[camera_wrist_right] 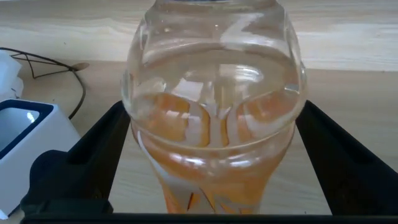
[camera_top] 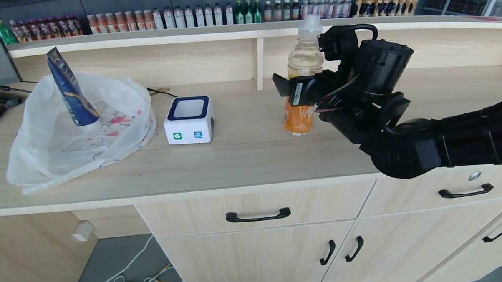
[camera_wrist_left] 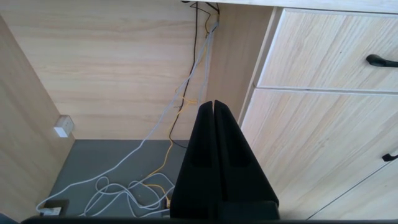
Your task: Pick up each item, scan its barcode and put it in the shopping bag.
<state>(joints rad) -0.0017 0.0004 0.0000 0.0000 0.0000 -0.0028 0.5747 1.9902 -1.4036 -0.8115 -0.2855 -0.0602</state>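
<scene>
My right gripper straddles the bottle, jaws open, nothing held yet. I squeeze squarely at mid-body before swinging to the scanner at 9 o'clock.

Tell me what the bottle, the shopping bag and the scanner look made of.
The bottle looks like clear glossy plastic: see-through wall, bright reflections. The shopping bag seems thin translucent white plastic film: it crumples and sags. The scanner is probably hard white moulded plastic, smooth, with rounded corners and a dark blue rim.
</scene>
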